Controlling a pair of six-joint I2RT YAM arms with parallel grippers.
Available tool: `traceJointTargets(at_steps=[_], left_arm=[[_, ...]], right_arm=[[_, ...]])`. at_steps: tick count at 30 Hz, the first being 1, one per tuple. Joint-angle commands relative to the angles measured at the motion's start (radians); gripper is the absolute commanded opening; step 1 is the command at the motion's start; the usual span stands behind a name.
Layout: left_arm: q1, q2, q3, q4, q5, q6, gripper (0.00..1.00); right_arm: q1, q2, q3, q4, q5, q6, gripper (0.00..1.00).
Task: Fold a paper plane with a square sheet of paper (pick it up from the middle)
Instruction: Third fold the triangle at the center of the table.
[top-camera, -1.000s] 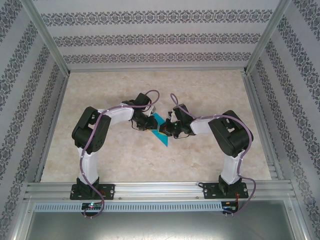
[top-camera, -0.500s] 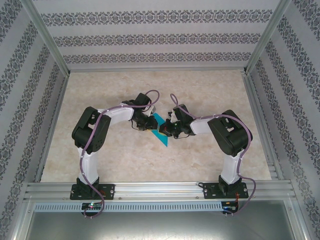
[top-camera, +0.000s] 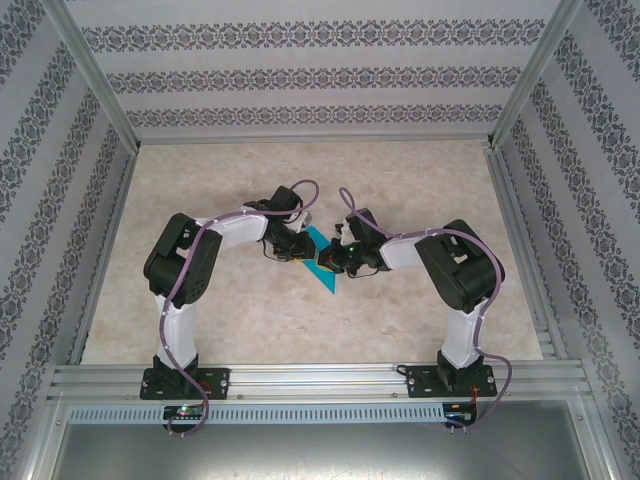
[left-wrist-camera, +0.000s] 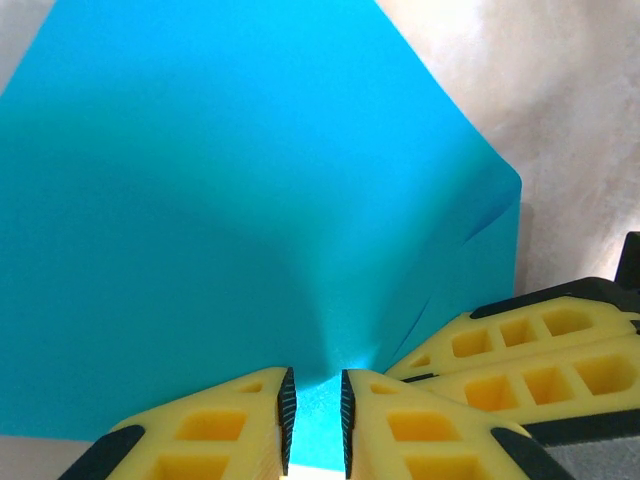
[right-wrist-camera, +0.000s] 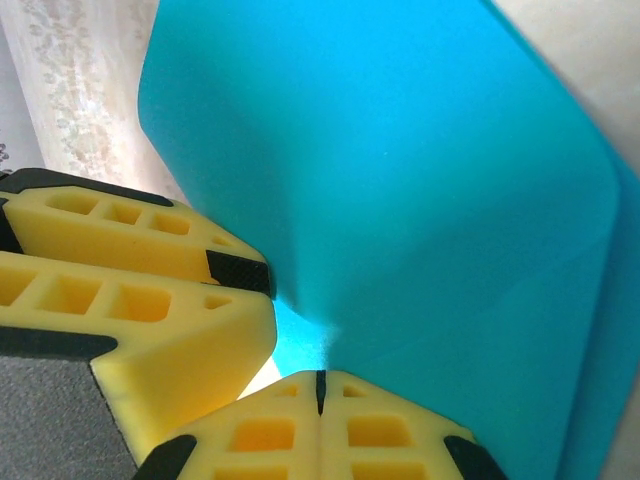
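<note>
change: right gripper has not moved
left gripper: part open over the teal sheet
right gripper: clamped shut on the teal sheet
meaning: fold likely being set, plane unfinished

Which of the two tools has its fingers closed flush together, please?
The right tool: its yellow fingers meet along a thin seam, pinching the blue paper. The left tool shows a narrow gap between its fingers, with paper in it.
</note>
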Motion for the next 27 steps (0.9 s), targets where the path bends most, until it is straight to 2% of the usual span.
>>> traceJointTargets(at_steps=[1,9,14,20,27], left_arm=[[0.014,0.02,0.003,-0.047,-0.007,0.001,0.24],[0.014,0.028,0.007,-0.042,-0.003,-0.001,0.24],[0.013,0.03,0.013,-0.043,0.001,-0.002,0.24],[0.013,0.022,0.015,-0.04,0.009,-0.006,0.24],[0.017,-0.016,0.024,-0.039,0.012,-0.019,0.26]], right_arm=[[0.003,0.031,-0.007,-0.015,-0.008,-0.033,0.04],[0.005,0.057,-0.007,-0.021,-0.025,-0.049,0.05],[0.005,0.069,-0.013,-0.032,-0.024,-0.061,0.09],[0.003,0.064,-0.023,-0.036,-0.008,-0.064,0.2],[-0.002,0.06,-0.035,-0.036,-0.003,-0.067,0.27]])
